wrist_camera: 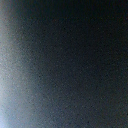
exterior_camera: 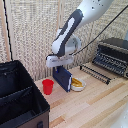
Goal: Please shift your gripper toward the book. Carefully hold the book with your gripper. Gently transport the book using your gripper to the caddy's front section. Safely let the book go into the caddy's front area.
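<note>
In the exterior view the dark navy book stands on edge, slightly tilted, between the red cup and a bowl. Its top edge reaches up into my gripper, which sits directly above it and appears shut on that top edge; the fingers themselves are hidden by the book and the white end piece. The book's lower edge is at or just above the wooden table. The black caddy fills the exterior view's lower left, open on top with a divider across it. The wrist view shows only a dark blurred surface very close to the lens.
A red cup stands between the book and the caddy. A bowl with something yellow sits just beyond the book. A black-and-silver toaster oven with a wire rack is at the exterior view's right.
</note>
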Robot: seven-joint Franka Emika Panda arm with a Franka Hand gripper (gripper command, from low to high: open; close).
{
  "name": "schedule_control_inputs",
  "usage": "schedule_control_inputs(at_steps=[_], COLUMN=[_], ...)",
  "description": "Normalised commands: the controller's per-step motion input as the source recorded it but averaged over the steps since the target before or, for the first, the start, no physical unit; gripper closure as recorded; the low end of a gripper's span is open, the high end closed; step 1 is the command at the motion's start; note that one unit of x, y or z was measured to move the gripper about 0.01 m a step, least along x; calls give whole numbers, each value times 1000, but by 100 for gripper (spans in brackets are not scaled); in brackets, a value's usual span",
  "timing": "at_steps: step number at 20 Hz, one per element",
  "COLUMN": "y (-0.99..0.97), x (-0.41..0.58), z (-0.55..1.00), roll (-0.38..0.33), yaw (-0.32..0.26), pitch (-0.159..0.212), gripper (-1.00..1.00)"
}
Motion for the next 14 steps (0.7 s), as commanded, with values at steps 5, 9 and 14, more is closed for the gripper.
schedule_control_inputs(at_steps=[5, 9, 14], y=[-42, 38, 246], x=[-39, -164, -563], z=[1000, 1000, 971], roll=[22, 0, 0], yaw=[-166, -116, -69], pitch=[25, 22, -6], gripper=[100, 100, 100])
